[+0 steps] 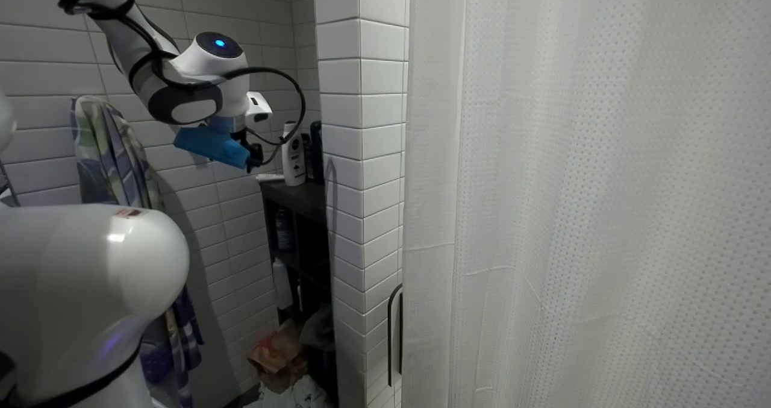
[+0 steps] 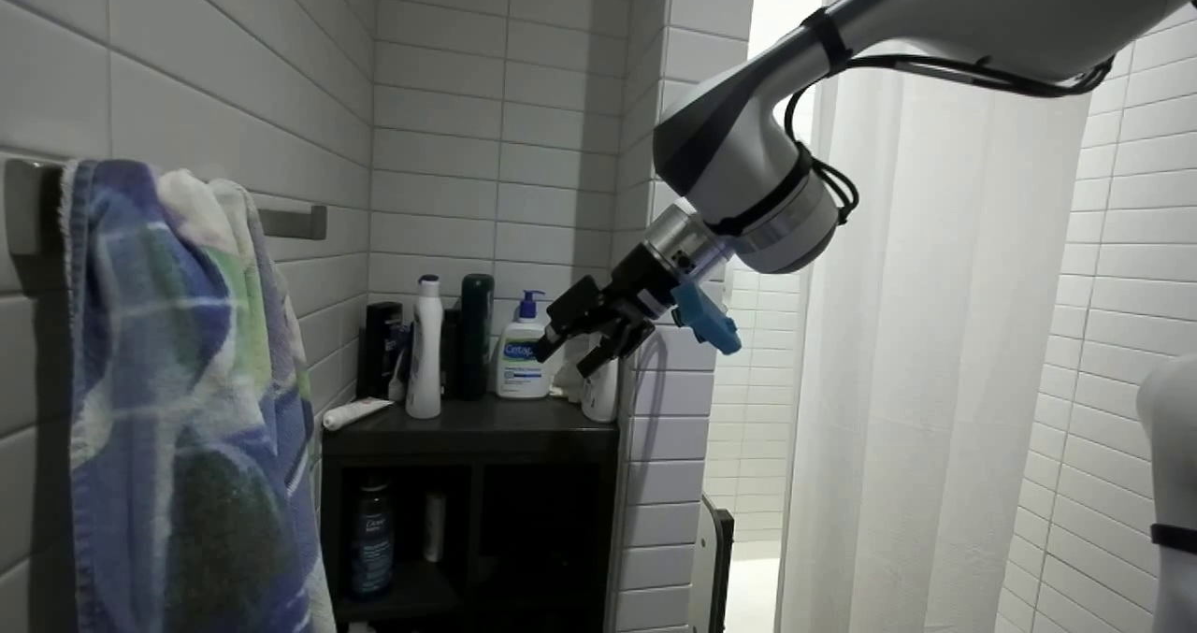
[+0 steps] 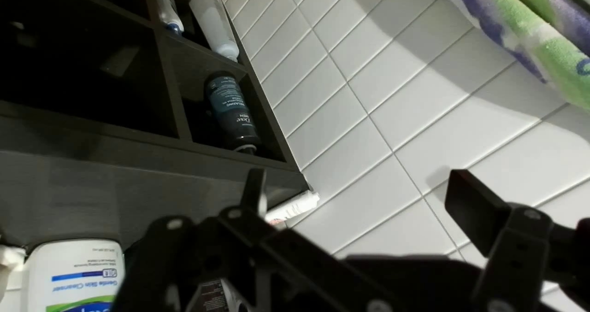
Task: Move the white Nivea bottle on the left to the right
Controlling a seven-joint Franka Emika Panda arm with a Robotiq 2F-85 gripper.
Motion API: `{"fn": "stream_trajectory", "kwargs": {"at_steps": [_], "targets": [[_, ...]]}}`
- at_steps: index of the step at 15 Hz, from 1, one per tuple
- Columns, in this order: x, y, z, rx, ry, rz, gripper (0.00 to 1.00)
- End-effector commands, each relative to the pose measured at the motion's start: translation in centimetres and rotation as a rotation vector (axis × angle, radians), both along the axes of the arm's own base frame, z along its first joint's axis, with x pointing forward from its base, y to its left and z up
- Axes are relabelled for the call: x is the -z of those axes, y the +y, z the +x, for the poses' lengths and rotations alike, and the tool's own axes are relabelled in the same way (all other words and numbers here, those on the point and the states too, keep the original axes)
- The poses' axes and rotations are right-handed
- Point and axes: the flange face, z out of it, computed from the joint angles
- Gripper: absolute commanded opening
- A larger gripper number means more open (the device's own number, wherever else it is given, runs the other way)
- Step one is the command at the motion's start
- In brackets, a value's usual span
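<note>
Gripper (image 3: pixel 357 197) takes up the bottom of the wrist view: jaws spread wide, nothing between them. Likely pre-grasp, wide to clear a bottle body.

Target, going by the task: the tall white bottle (image 2: pixel 425 348) left of center in an exterior view, upright near the front edge of the dark shelf (image 2: pixel 505 418) (label unreadable there, so taking Nivea on trust). It stands ahead of the dark green bottle (image 2: pixel 477 334), so access from the front should be decent.

Edges: a tube (image 2: pixel 355 413) lies flat just left of it at the shelf's left front corner; a sloppy swing could knock it off. Right end is crowded: pump bottle (image 2: pixel 524 376), then a second white bottle (image 2: pixel 599 399) partly behind the gripper, with the tiled pillar (image 2: pixel 669 446) as hard stop. Set-down room looks best between the two white bottles, ahead of the pump bottle. Shallow, I'd guess, so mind the front edge.
</note>
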Motion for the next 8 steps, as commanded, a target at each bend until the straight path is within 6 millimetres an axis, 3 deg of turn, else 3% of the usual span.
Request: {"fn": "stream_trajectory", "kwargs": {"at_steps": [1,8], "targets": [[-0.5,1.8,0.7,-0.025,-0.049,0.011,1.0],[0.1,9.4,1.6,-0.094,-0.184,-0.03,1.0]]}}
